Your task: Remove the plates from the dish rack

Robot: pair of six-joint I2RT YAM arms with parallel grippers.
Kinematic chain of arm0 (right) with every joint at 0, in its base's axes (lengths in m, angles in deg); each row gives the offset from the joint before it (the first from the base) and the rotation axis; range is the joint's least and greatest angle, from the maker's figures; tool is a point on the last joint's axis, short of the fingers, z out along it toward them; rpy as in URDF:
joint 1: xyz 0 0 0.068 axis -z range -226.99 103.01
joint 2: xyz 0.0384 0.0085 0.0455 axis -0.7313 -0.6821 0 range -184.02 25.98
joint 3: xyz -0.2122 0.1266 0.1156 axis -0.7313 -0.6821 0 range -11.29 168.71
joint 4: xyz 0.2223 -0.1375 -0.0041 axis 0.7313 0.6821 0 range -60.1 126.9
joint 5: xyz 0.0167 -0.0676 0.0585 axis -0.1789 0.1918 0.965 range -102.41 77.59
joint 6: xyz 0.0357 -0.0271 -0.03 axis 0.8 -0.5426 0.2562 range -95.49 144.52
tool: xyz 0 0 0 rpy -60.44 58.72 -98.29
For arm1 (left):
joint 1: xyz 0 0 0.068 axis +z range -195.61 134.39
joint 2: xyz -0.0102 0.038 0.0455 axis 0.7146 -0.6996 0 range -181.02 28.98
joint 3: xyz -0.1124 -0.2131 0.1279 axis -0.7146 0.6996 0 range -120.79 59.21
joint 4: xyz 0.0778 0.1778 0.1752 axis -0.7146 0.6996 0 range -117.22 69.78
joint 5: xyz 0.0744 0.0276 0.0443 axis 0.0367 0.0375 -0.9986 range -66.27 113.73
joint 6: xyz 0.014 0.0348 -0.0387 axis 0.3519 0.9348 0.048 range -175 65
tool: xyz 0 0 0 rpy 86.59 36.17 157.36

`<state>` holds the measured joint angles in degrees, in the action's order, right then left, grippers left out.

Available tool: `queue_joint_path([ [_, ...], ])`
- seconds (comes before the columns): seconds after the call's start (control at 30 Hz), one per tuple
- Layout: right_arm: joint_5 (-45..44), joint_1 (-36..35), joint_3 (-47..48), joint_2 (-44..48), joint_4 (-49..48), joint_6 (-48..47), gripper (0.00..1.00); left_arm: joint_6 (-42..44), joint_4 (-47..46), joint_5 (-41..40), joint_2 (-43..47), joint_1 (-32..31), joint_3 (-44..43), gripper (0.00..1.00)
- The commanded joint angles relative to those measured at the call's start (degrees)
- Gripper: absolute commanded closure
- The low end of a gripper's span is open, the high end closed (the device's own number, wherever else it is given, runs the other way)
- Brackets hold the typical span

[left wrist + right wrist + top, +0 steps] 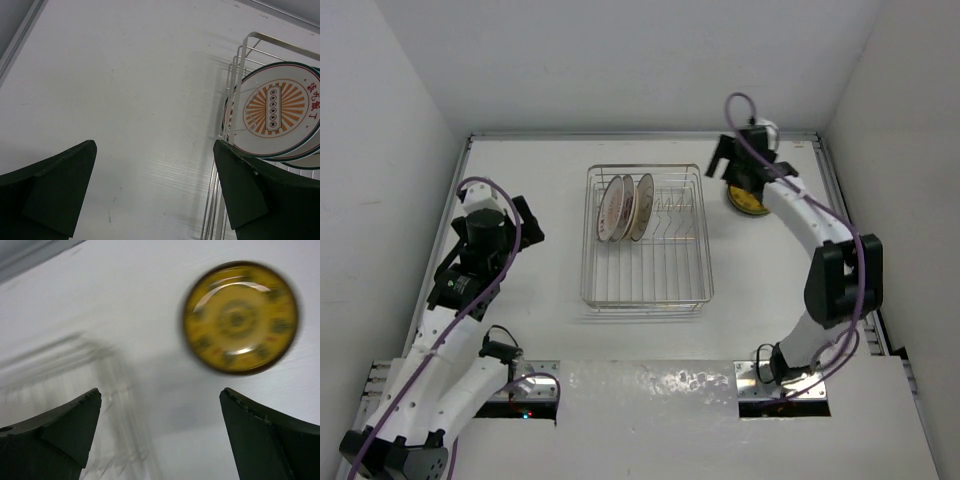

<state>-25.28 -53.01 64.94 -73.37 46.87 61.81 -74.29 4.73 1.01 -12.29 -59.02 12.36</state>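
A yellow plate (240, 317) lies on the desk (540, 170) at the rack's (650, 275) two o'clock, near the open, empty right claw (160, 405). The left claw (155, 150) gapes at nine. Next, probably: grip the plates (625, 207) standing at eleven.

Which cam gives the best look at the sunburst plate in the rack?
Left wrist: the sunburst plate faces the lens, pattern and lettering sharp, standing in the dish rack. Top external shows it small and from above, leaning among other plates. Right wrist doesn't show it.
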Motion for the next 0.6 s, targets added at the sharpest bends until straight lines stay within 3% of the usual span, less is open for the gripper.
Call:
queue_joint_path([
  [0.0,-6.53,-12.06,1.47,7.06,6.58,-8.73,0.01,0.83,-1.97,-0.31,-0.12,0.4,-0.08,0.0],
  [0.13,-11.39,-26.28,4.54,7.25,8.95,-10.31,0.04,0.83,-1.8,-0.39,-0.3,0.4,-0.17,0.0],
  [0.23,-19.0,-33.15,9.98,3.22,11.94,-11.54,0.13,0.83,-1.71,-0.48,-0.21,0.4,-0.08,0.0],
  [0.57,-21.15,-36.52,26.5,-13.21,19.15,-10.93,0.47,0.92,-1.97,0.31,0.93,0.4,-0.08,0.0],
])
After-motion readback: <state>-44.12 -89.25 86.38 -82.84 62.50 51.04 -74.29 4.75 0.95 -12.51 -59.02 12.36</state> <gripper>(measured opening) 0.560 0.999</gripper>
